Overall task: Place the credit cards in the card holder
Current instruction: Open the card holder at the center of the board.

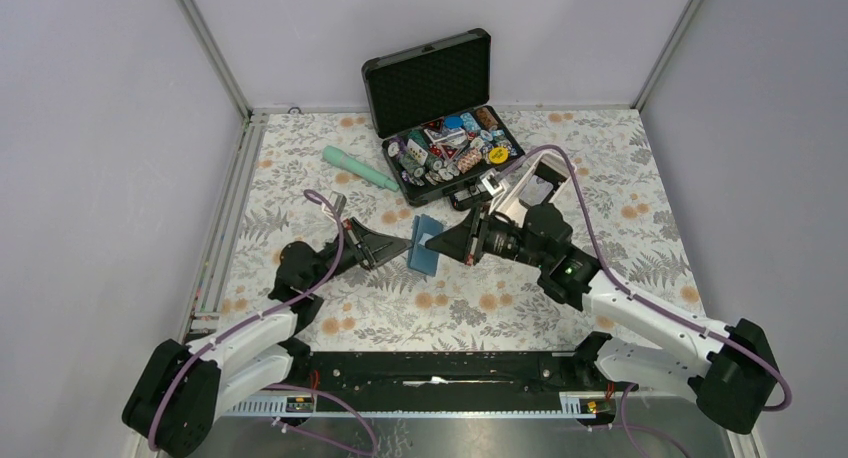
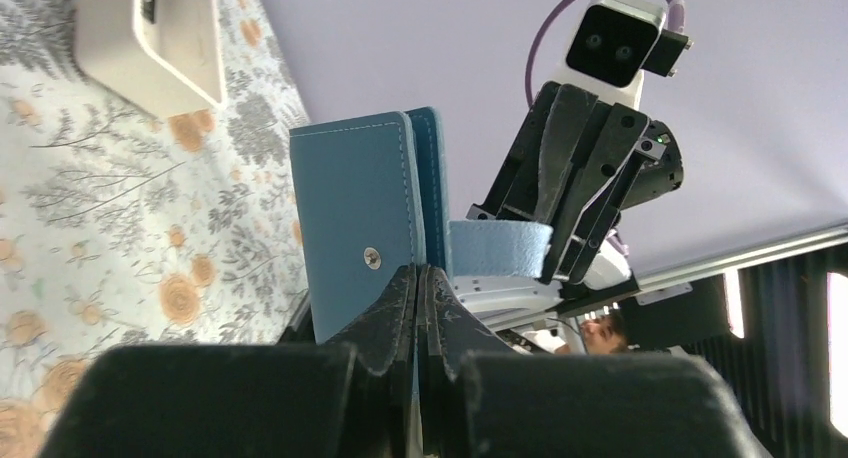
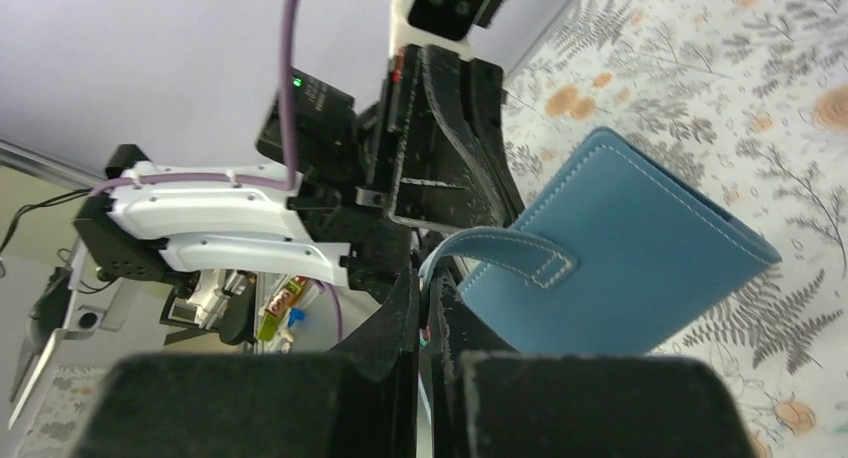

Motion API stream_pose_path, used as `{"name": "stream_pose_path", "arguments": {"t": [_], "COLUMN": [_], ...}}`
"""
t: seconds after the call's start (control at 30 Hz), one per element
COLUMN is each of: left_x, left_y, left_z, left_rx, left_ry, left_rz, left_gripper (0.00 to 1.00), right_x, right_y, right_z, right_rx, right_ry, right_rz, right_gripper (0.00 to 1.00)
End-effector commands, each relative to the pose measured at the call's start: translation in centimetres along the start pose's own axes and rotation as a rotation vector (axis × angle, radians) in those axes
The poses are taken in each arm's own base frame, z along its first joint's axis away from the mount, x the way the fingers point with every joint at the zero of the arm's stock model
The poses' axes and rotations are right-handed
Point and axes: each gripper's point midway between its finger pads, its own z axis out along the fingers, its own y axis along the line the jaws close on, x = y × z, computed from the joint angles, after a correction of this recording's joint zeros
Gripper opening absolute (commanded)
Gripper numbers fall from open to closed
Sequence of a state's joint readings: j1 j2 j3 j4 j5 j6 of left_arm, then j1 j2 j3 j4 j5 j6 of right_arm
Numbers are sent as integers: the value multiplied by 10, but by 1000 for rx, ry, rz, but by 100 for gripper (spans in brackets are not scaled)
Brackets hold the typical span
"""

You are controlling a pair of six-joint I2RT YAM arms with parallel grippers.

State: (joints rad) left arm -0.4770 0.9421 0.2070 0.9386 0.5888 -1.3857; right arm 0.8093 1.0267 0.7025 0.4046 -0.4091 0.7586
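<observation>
Near the top view's centre, the left gripper [image 1: 407,247] and right gripper [image 1: 436,246] were each clamped on the card holder [image 1: 427,262].

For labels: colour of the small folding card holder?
Card holder: teal blue, pale stitching; best in right wrist view.

A robot lab booth: plain lilac-grey wall panels [image 1: 90,128] on metal posts [image 1: 209,46] box in a flowered tabletop [image 1: 300,178], and a left arm [image 1: 255,330] and right arm [image 1: 650,318] are bolted to a black rail [image 1: 440,365].
</observation>
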Motion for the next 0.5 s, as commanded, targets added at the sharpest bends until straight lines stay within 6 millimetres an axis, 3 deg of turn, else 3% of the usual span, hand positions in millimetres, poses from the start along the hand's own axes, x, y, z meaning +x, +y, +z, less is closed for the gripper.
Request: {"name": "stream_pose_path", "arguments": {"t": [0.0, 0.23, 0.47], "left_x": [-3, -14, -8], "left_y": [5, 61, 97], "left_z": [0, -23, -36], "left_rx": [-34, -355, -494], "left_ry": [-15, -68, -43], "left_rz": [105, 259, 253], "left_gripper": [0, 0, 0], "right_x": [4, 44, 77], "right_y": [-19, -71, -110], "right_z": [2, 12, 21], "right_rx": [32, 119, 186], "right_ry": [-39, 22, 112], "right_rz": [-7, 24, 46], "right_gripper": [0, 0, 0]}}
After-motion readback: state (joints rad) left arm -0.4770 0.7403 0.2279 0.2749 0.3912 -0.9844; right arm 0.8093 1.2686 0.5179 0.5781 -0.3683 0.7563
